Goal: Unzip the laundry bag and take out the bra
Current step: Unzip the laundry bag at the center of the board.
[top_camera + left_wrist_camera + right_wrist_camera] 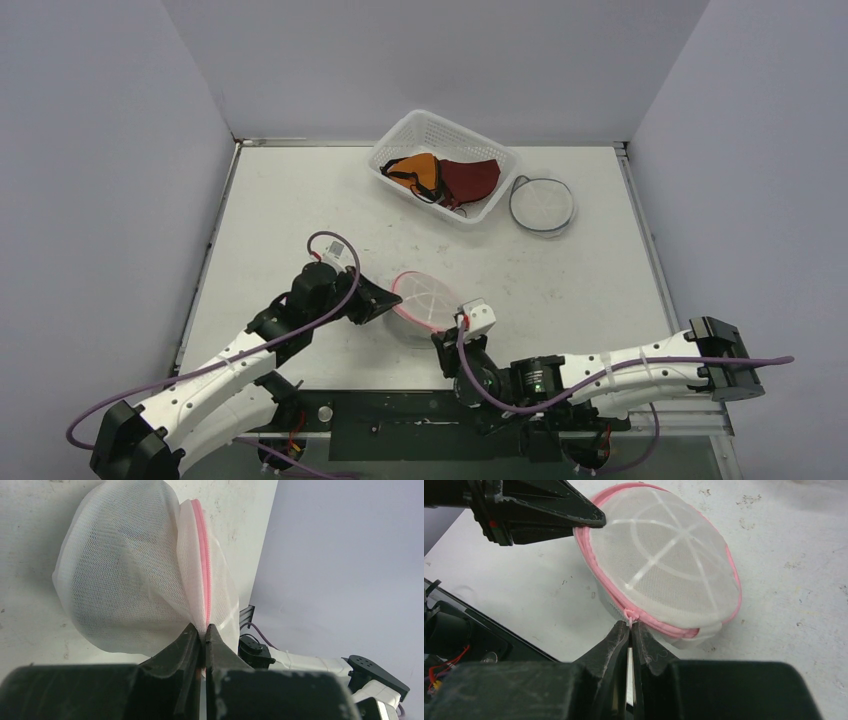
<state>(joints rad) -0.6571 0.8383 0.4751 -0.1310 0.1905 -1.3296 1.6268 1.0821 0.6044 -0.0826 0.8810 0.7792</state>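
The laundry bag (425, 303), a round white mesh pouch with a pink zipper (202, 555) around its rim, stands tilted on the table in front of both arms. My left gripper (205, 628) is shut on the bag's zippered edge on its left side (393, 297). My right gripper (630, 625) is shut on the small pink zipper pull (629, 615) at the bag's near edge (447, 333). In the right wrist view the left gripper's fingers (574, 517) pinch the rim at the upper left. The bra is hidden; the mesh shows nothing inside.
A white plastic basket (400, 135) at the back holds orange and dark red garments (450, 178). To its right lies a flat round mesh bag with a dark rim (542, 204). Grey walls close in the table on three sides.
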